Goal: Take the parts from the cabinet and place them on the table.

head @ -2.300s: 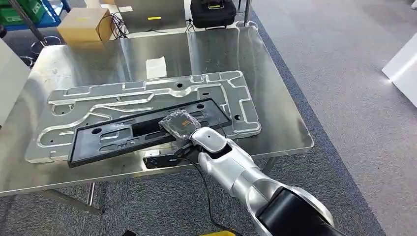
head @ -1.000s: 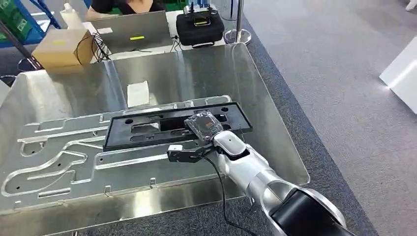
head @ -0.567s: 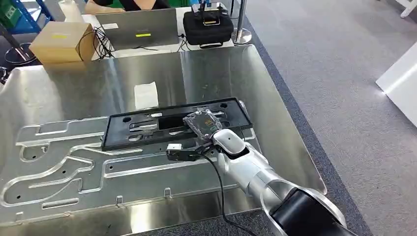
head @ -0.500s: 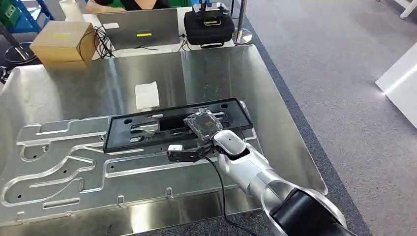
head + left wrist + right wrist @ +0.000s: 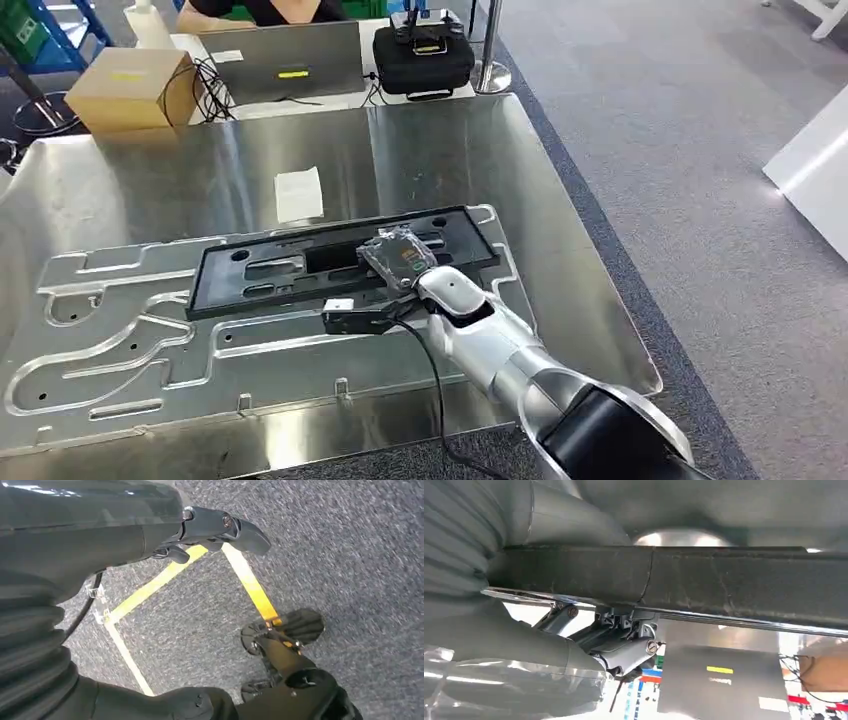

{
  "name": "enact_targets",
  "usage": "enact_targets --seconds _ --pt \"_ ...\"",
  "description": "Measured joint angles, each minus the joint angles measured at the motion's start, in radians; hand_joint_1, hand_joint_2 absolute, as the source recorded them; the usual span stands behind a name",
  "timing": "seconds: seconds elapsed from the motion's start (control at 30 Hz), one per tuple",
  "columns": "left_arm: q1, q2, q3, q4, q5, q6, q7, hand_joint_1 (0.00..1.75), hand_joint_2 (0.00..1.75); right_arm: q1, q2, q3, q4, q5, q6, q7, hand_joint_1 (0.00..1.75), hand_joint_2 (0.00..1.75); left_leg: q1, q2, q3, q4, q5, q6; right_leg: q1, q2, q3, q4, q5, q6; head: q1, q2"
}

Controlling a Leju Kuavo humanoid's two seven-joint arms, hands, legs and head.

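The right hand (image 5: 400, 262) grips the near edge of a long black frame (image 5: 300, 268), flat, rectangular, with cut-out slots, lying on the metal plate (image 5: 150, 340) on the table (image 5: 440, 150), toward 12 o'clock of the hand. The left hand (image 5: 215, 527) hangs over carpet, fingers apart, holding nothing

The right robot hand (image 5: 589, 645) grips the black part's (image 5: 724, 587) edge.
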Motion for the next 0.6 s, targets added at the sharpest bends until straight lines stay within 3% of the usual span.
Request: enact_targets --seconds 0.5,0.53,0.6 --pt "0.005 -0.001 0.000 0.000 0.006 -0.003 -0.012 0.00 1.75 -0.003 0.000 0.000 0.022 -0.036 -0.012 0.001 1.75 1.75 0.000 0.000 0.002 -0.001 0.000 -0.001 0.000 -0.001 0.001 0.001 -0.003 -0.004 0.000 0.000" --pt "0.007 -0.001 0.000 0.000 0.006 -0.005 -0.012 0.00 1.75 -0.003 -0.002 0.000 0.023 -0.037 -0.012 -0.001 0.00 0.00 0.000 0.000 0.002 -0.001 0.000 0.000 0.000 -0.001 0.002 0.001 -0.003 -0.004 0.000 0.000" --pt "0.008 -0.001 0.000 0.000 0.005 -0.005 -0.013 0.00 1.75 -0.002 -0.003 0.000 0.024 -0.041 -0.012 -0.001 0.00 0.00 0.000 0.000 0.002 0.000 0.000 0.000 0.000 -0.001 0.002 0.001 -0.003 -0.004 0.000 0.000"
